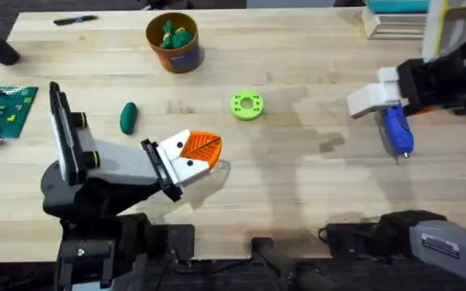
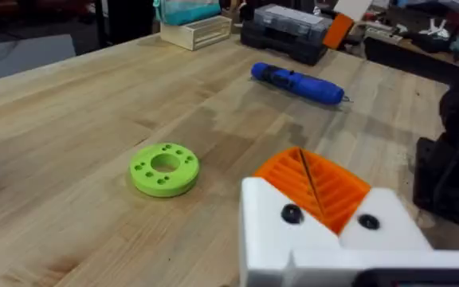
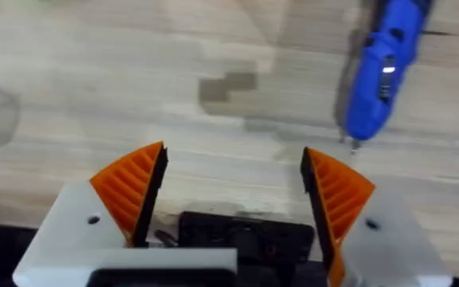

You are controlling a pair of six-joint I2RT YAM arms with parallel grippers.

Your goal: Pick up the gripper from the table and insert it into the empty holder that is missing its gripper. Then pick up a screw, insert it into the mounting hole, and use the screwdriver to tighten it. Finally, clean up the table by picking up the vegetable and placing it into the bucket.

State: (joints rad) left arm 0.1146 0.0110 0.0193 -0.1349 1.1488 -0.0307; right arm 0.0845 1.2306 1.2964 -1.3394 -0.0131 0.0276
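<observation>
White hands (image 3: 233, 199), orange ribbed pads (image 3: 130, 191)

Light wooden table (image 1: 298, 186), black toolbox (image 2: 287, 32) and pale wooden box (image 2: 196, 32) at its far edge

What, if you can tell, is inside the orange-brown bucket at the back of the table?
The bucket holds green toy pieces; whatever lies beneath them is hidden.

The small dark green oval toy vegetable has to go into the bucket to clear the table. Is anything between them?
Nothing visible: bare wood separates the dark green oval vegetable from the orange-brown, blue-banded bucket.
</observation>
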